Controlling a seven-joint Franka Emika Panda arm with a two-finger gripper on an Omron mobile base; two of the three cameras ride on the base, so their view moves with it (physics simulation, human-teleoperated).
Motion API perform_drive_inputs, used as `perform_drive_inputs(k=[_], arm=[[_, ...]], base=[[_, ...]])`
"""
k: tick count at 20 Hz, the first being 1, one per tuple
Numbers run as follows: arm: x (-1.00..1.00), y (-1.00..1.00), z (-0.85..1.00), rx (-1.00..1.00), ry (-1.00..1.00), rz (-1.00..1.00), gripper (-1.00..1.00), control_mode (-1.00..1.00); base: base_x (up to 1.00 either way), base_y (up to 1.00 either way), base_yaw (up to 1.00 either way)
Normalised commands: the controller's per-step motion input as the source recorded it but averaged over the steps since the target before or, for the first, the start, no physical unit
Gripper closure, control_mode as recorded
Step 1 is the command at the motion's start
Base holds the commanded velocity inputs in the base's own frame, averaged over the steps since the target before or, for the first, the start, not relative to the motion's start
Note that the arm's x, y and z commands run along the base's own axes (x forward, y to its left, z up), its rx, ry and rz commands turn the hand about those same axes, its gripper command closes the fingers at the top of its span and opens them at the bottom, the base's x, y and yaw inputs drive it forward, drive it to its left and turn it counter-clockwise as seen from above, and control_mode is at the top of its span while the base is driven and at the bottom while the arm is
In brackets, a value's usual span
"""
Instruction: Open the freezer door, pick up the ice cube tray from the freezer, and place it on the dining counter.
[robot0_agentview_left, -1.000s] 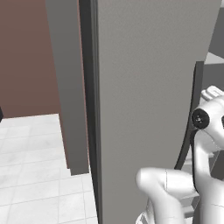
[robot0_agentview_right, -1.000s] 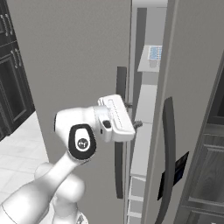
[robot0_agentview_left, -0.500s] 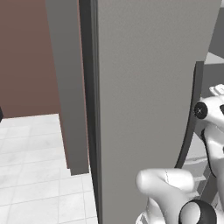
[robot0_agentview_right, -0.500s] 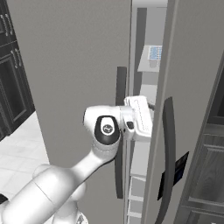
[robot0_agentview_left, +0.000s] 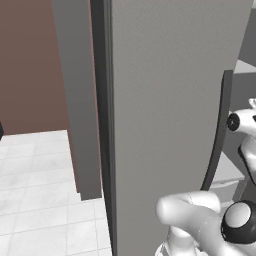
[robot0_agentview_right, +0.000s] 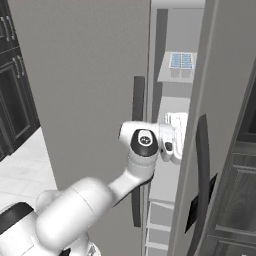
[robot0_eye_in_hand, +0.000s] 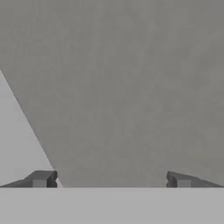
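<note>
- Pushing the freezer (robot0_agentview_right: 172, 125) door further open from its inner side is the step you are in, as I judge it: the freezer door (robot0_agentview_right: 85, 90) already stands swung out, and the gap beside its inner edge shows the grey interior and pale shelves.
- Your gripper (robot0_agentview_right: 176, 136) sits inside that gap, level with the middle shelf and below the ice cube tray (robot0_agentview_right: 181, 61). In the hand view its two dark fingertips (robot0_eye_in_hand: 42, 179) stand spread wide with nothing between them, facing the plain grey inner side of the freezer door.
- The ice cube tray rests on the upper shelf of the freezer, above your gripper and well apart from it; its pale blue cells are plain in the right base view.
- Your next move, I judge, calls for pushing the freezer door still wider open; the hand camera looks at the door and the tray is not in its sight.
- Mind the opening: it is narrow. The freezer door with its slim dark handle (robot0_agentview_right: 138, 100) stands on one side of your arm, and a second grey door (robot0_agentview_right: 210, 100) with a dark handle (robot0_agentview_right: 202, 175) of its own stands close on the other.
- The upper shelf's front lip lies between your gripper and the tray, so you could catch it on the way up.
- Dark wall cabinets (robot0_agentview_right: 15, 95) stand beyond the freezer door, clear of the work.
</note>
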Motion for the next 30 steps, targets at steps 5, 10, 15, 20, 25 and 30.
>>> perform_drive_inputs(k=[5, 10, 15, 20, 25, 30], arm=[[0.0, -0.91, -0.05, 0.07, -0.03, -0.05, -1.0, -1.0], [-0.01, -0.95, 0.0, 0.08, 0.0, -0.02, -1.0, -1.0], [-0.02, -0.79, 0.0, 0.05, 0.0, -0.01, -1.0, -1.0], [-0.03, -0.53, 0.0, 0.01, -0.01, 0.0, -1.0, -1.0], [-0.31, -0.04, 0.0, 0.0, 0.0, 0.0, -1.0, -1.0], [-0.5, 0.39, 0.06, 0.0, 0.0, 0.08, -1.0, -1.0]], base=[[0.0, 0.0, 0.0], [0.0, 0.0, 0.0], [0.0, 0.0, 0.0], [0.0, 0.0, 0.0], [0.0, 0.0, 0.0], [0.0, 0.0, 0.0]])
